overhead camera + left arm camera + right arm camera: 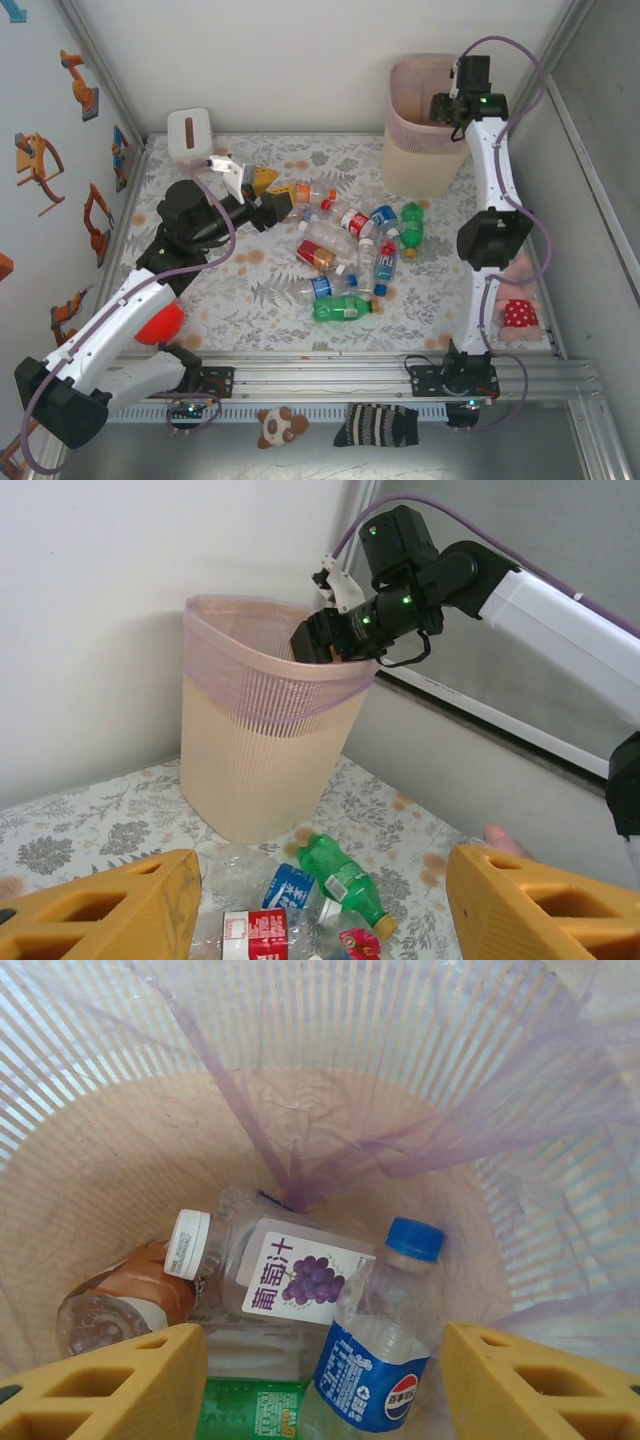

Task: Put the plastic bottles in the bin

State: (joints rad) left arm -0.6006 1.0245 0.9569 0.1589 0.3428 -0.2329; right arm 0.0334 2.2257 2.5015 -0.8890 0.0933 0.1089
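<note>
Flowery table [250, 285] is holding plastic bottles [345, 250] near the bin [415, 155] — right gripper [320, 1380] hanging open and empty over it, left gripper [271, 194] gaping by the heap — where a clumsy pinch could be sending bottles rolling.

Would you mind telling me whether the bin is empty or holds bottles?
Not empty. The bin holds at least four bottles: a grape-label one, a blue-capped one, a brown one, a green one.

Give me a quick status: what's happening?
Right pincer open at bin mouth. Left pincer open over loose bottles. Several bottles binned. Nothing blocking.
</note>
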